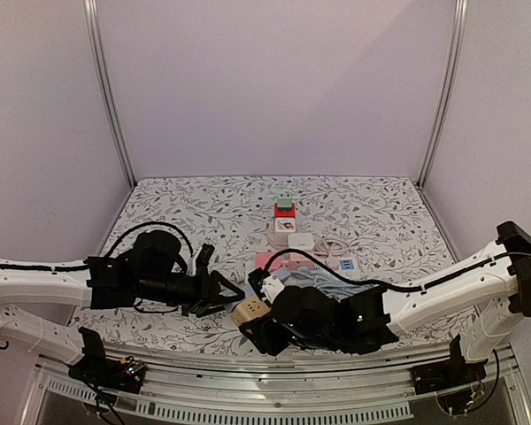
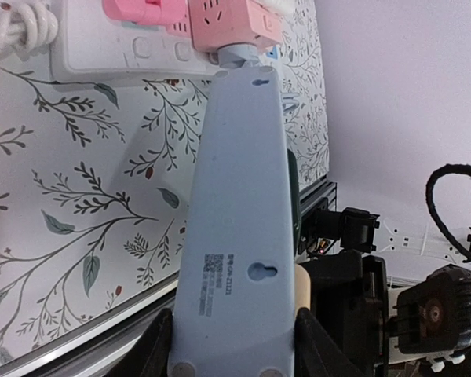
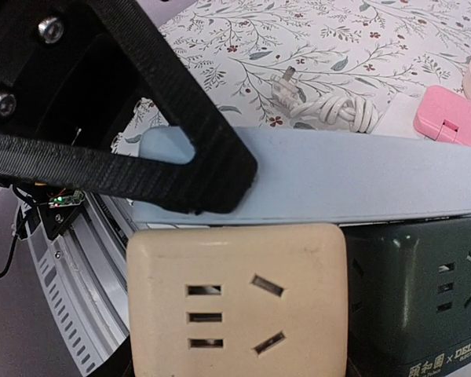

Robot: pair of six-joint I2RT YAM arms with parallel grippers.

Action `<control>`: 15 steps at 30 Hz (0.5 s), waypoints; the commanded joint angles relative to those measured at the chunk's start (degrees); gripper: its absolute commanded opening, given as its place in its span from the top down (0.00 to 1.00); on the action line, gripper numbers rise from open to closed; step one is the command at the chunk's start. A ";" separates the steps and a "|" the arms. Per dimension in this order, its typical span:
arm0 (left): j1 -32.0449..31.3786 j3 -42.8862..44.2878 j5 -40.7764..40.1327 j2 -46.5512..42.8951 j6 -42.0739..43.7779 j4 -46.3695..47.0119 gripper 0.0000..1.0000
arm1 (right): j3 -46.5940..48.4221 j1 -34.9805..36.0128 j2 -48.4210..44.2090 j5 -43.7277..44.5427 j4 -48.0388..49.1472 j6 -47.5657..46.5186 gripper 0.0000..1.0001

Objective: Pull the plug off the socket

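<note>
1. jaws first: the left gripper (image 2: 234,334) is clamped on the near end of the blue power strip (image 2: 235,204), one finger on each long edge, and the strip is held up off the table (image 1: 203,204).
2. the right gripper (image 1: 256,317) reads as closed around the beige plug (image 3: 235,302). the left gripper's finger (image 3: 141,133) lies across the strip at the plug's top edge, and the right one's own fingers are only slivers at the frame bottom.
3. progress: both holds look set, but the plug sits flush against the strip with no gap showing, so the pull itself is not yet done.
4. tight side: a green cube (image 3: 420,298) stands right beside the beige plug on the same strip, so drifting sideways looks risky.
5. far end is crowded: a white strip (image 2: 102,47) carrying pink cubes (image 2: 235,23) and a coiled white cable (image 3: 330,110) lie just past the blue strip's tip.
6. open room seems to be toward the near rail (image 1: 274,376) and upward. a straight pull off the strip's face looks the cleanest way out.
</note>
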 commanded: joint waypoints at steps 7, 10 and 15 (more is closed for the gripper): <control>0.46 -0.42 -1.77 -0.91 1.07 2.18 1.00 | 0.31 1.00 -1.57 5.18 3.32 3.80 1.00; 0.39 -0.56 -2.06 -1.37 0.89 2.18 1.00 | 0.50 0.91 -1.36 7.99 1.46 7.75 1.00; 0.45 -0.64 -2.09 -1.49 0.78 2.17 1.00 | 1.21 0.52 -1.43 9.52 -1.54 11.28 1.00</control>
